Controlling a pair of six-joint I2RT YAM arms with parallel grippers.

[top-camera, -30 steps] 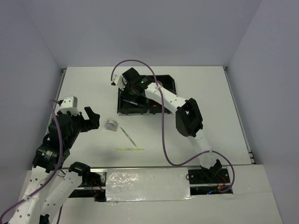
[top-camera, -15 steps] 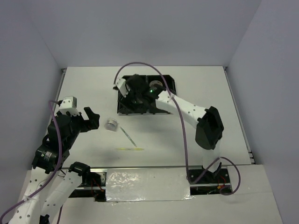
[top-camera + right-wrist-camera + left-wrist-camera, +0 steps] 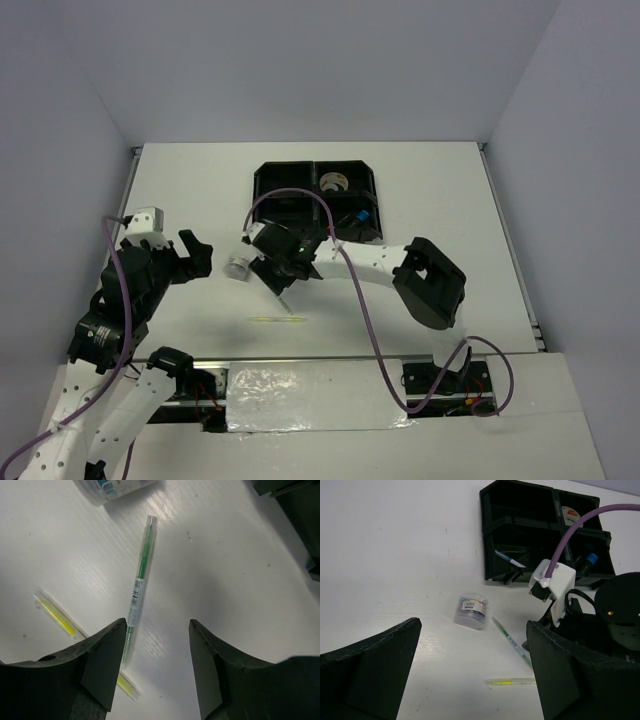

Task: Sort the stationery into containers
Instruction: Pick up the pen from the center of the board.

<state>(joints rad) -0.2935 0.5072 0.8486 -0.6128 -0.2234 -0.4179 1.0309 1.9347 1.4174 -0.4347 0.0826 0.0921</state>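
- The right arm [image 3: 375, 258] reaches left, elbow bent, wrist pointing down; the right gripper [image 3: 156, 627] has its jaws apart, with nothing between them.
- The left arm [image 3: 125, 290] is folded near its base; the left gripper [image 3: 472, 630] is spread wide and empty.

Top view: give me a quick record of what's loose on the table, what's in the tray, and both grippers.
loose on table: round tub, green pen, yellow stick
in tray: tape roll, blue-capped marker, thin pen
left gripper: open, empty
right gripper: open, empty, above the green pen
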